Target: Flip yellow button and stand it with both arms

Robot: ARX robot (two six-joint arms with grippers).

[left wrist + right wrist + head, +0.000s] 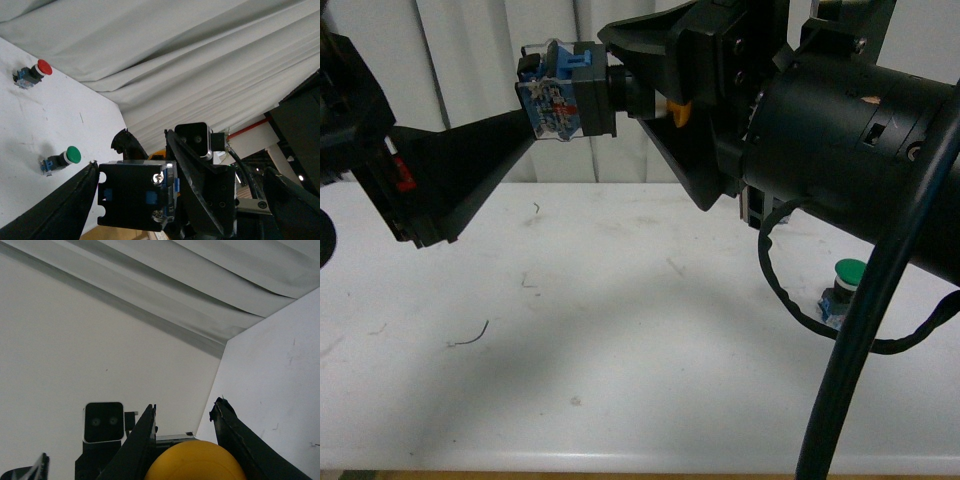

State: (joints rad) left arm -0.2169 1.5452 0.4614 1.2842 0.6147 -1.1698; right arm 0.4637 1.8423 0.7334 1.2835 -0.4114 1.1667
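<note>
My right gripper (635, 90) is shut on the yellow button and holds it sideways high above the white table (620, 330). A sliver of its yellow cap (680, 112) shows between the jaws, and the blue-and-black contact block (565, 95) sticks out to the left. In the right wrist view the cap (192, 464) fills the gap of that gripper (185, 407). My left gripper (525, 128) is open, with one wedge finger tip right by the block. In the left wrist view the block (130, 195) sits between the spread fingers of the left gripper (180, 200).
A green-capped button (848, 272) lies on the table at the right, under my right arm, and shows again in the left wrist view (70, 156). A red-capped button (40, 69) lies farther off. A black cable (790, 300) hangs below the right arm. Grey curtain behind.
</note>
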